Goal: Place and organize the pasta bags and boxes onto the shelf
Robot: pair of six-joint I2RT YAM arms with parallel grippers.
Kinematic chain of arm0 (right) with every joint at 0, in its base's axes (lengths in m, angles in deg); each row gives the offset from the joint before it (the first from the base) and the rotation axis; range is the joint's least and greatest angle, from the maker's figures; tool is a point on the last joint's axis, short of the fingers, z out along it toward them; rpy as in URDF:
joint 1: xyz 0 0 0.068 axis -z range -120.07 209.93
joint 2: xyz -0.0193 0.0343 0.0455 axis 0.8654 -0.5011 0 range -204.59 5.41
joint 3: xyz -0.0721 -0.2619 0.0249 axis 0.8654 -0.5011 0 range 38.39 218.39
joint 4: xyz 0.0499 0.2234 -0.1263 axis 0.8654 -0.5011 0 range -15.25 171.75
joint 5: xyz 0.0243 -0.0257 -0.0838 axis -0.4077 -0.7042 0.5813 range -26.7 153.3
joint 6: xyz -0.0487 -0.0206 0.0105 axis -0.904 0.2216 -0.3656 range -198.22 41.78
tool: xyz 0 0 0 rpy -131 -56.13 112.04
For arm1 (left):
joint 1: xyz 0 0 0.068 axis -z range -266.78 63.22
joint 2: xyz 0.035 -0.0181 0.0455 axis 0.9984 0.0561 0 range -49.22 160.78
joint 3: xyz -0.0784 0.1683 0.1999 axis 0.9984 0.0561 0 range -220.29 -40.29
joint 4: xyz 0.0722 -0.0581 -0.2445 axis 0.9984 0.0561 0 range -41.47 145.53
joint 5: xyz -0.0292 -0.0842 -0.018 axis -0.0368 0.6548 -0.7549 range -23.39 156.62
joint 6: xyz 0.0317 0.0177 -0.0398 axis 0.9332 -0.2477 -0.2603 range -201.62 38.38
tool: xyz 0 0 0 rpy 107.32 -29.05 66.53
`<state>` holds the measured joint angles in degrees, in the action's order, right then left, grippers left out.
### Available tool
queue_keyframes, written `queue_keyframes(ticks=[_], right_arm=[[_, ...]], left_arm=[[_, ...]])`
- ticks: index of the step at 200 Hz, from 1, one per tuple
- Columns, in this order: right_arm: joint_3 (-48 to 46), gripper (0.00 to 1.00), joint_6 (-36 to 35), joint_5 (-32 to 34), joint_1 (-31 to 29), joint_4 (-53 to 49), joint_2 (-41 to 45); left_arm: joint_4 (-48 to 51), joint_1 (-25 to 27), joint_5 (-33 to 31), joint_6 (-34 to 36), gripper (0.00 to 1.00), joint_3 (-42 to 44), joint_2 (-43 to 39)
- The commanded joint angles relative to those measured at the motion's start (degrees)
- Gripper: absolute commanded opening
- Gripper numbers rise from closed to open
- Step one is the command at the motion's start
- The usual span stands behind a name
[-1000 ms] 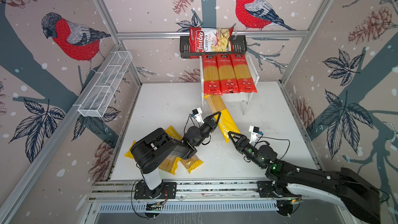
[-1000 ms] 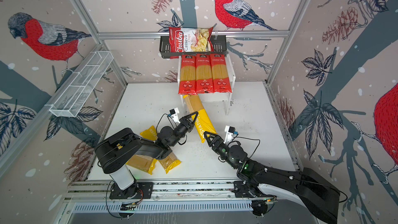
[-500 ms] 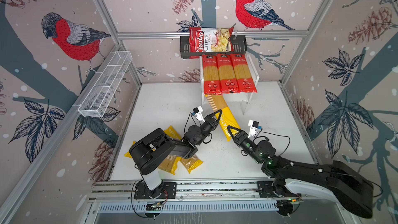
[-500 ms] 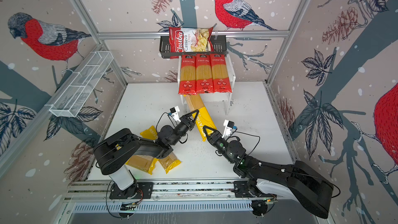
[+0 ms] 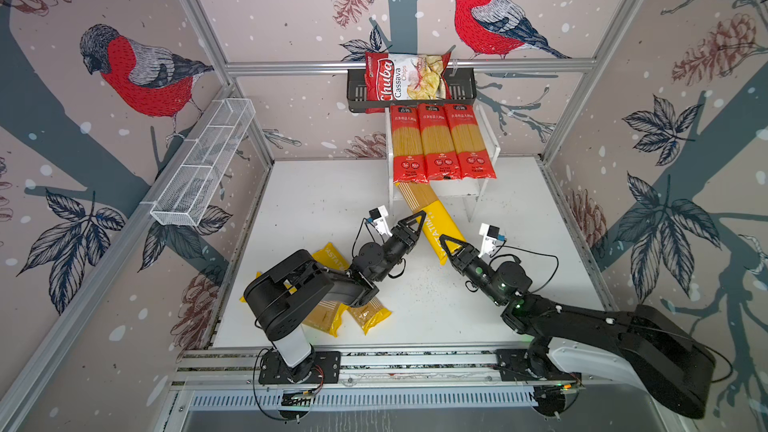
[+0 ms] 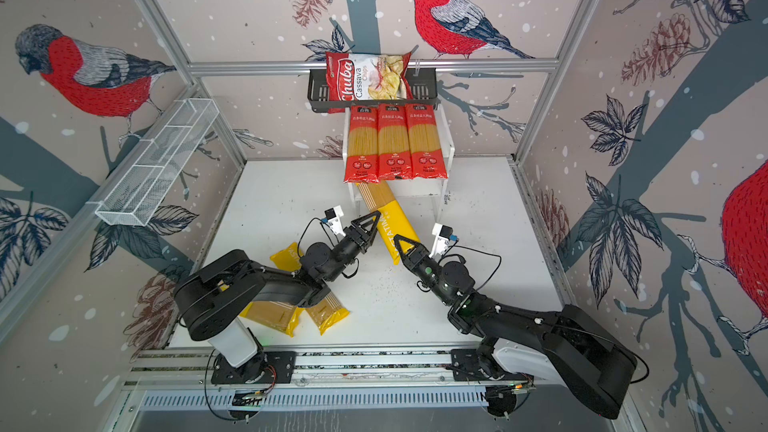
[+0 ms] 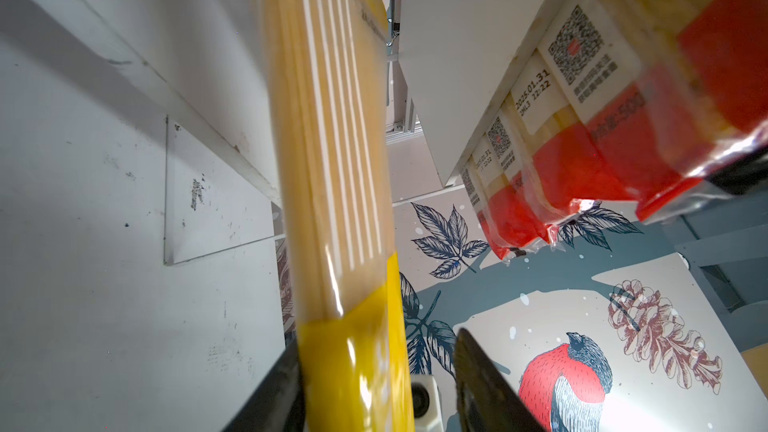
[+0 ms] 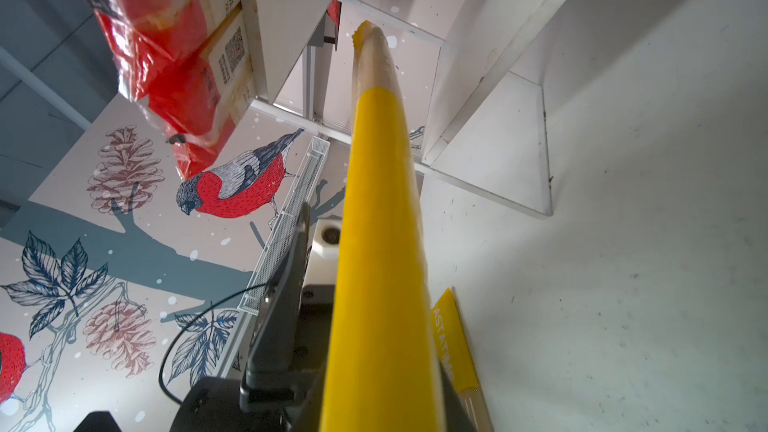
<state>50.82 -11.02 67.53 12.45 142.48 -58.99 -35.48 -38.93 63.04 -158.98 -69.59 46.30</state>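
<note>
Bullfinch wallpaper (image 5: 490,14) with pine cones and dark leaves covers every wall, framed by aluminium rails (image 5: 291,67). A white wire basket (image 5: 203,160) hangs at the frame's left; the white tabletop (image 5: 324,201) looks scuffed under even light.

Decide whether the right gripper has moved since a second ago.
Yes. The right gripper has moved toward the shelf, onto the near end of the yellow pack.

Table (image 5: 324,201): white, scuffed; shelf (image 5: 457,189) stood at its far edge.
Shelf, upper tier: three red-ended packs (image 5: 440,141) laid side by side, near ends overhanging.
Shelf, lower tier: far end of slanted yellow pack (image 5: 436,218) apparently rested here; contact hidden.
Table, front left: two yellow packs (image 5: 326,320) laid, partly covered.
</note>
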Motion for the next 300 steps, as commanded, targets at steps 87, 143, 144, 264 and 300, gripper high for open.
queue_keyframes(ticks=[87,143,144,264,300], right_arm=[[10.3,0.12,5.3,6.5,3.4,14.2,-18.0],[20.2,0.29,14.8,11.7,2.1,14.3,-30.1],[20.3,0.29,14.9,11.6,2.1,14.3,-30.4],[18.7,0.66,18.8,1.1,5.4,8.4,-31.8],[20.3,0.59,16.2,-5.8,8.0,0.9,-30.8]], left_arm=[[22.4,-4.0,-2.0,13.7,0.58,14.2,-30.9],[50.4,-5.9,-10.4,24.9,0.63,14.4,-54.9],[50.6,-5.9,-10.4,25.0,0.63,14.4,-55.1],[51.8,-6.6,-7.8,25.8,0.63,14.3,-53.1],[51.1,-6.6,-7.5,25.3,0.63,14.8,-52.3]])
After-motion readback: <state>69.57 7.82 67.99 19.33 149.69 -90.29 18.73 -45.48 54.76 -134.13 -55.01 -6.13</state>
